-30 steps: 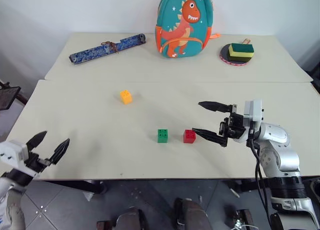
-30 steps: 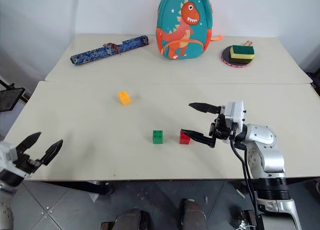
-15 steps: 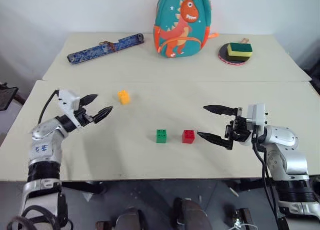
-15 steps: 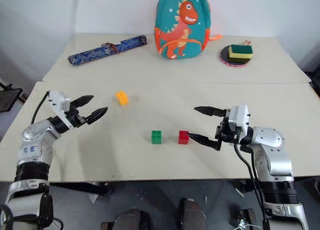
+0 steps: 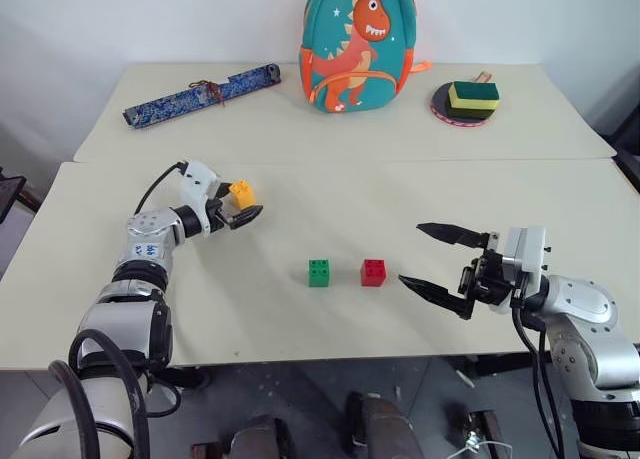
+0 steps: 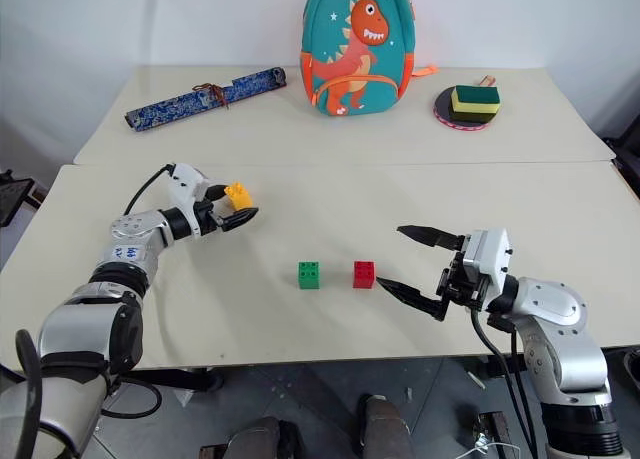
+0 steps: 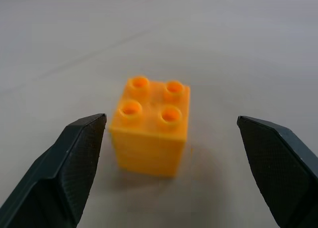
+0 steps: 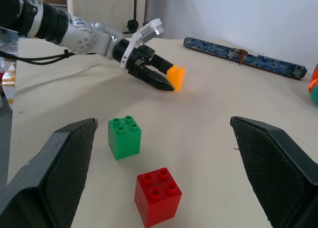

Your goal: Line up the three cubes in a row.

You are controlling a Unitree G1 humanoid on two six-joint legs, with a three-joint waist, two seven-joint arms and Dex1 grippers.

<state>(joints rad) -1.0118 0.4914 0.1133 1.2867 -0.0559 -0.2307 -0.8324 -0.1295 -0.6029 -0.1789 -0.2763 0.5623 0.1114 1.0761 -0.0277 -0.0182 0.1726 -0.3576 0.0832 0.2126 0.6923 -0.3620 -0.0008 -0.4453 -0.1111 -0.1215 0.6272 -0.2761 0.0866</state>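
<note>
Left eye view: beige table [image 5: 300, 319] carries green cube [image 5: 320, 272] and red cube [image 5: 373, 272] just beside each other at centre; yellow-orange cube [image 5: 241, 193] sits well apart, up-left. Left gripper [image 5: 240, 206] brackets it, fingers apart, neither seen touching. Right gripper [image 5: 432, 261] hovers spread and empty near the red cube. Judgement: bricks are rigid, light, smooth-walled plastic, likely slippery; pinch opposite flat side faces below the studs, squarely.

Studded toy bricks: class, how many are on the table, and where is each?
3. The green brick and red brick sit side by side near the front edge; the yellow-orange brick stands farther back and left, between the left gripper fingers.
</note>
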